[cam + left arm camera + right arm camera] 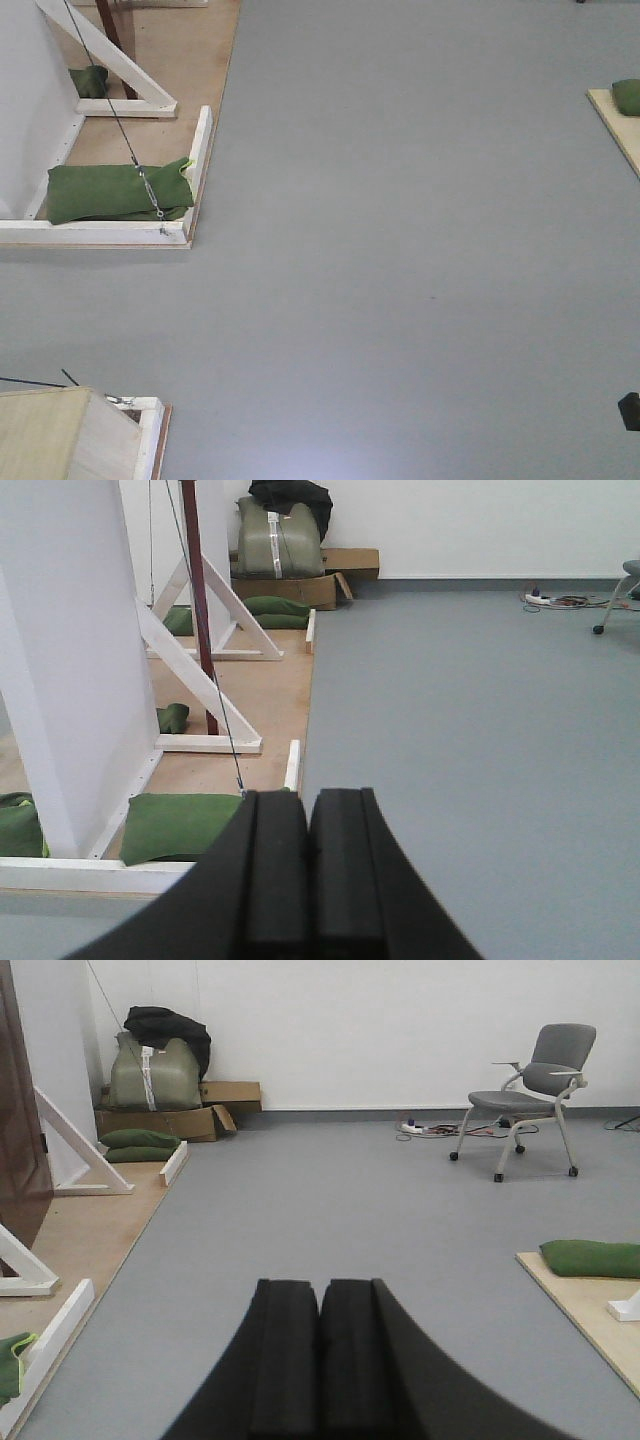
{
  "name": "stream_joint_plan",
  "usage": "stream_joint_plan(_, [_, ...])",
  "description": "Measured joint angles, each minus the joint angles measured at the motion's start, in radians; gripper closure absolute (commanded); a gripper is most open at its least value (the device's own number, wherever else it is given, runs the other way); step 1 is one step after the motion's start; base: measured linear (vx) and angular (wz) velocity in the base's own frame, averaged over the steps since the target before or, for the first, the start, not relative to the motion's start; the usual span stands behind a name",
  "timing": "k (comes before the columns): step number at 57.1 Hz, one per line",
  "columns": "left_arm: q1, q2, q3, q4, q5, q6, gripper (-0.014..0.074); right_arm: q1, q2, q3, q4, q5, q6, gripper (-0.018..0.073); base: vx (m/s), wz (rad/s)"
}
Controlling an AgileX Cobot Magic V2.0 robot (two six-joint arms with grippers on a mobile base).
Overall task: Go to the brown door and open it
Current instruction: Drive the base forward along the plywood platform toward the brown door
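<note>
Closed and empty sit our left tool [308,880] and right tool [320,1360]; nearing the brown door [22,1130], we could clip the white brace [75,1138].

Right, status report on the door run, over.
Left gripper shut, right gripper shut, both empty. Brown door far left, not yet reached. White brace, green sandbag along that side.

grey floor [400,250] open; white braces [200,670] left.
</note>
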Motion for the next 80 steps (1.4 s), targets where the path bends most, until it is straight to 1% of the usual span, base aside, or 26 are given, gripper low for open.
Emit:
stream_joint_plan(44, [0.0,0.0,0.0,0.0,0.0,0.0,0.06,0.0,0.0,0.0,0.0,0.0,0.0,0.0559,0.13,-0.02])
stream_joint_plan(80, [0.0,0.0,0.0,0.0,0.0,0.0,0.06,0.0,0.0,0.0,0.0,0.0,0.0,0.0559,0.13,0.11])
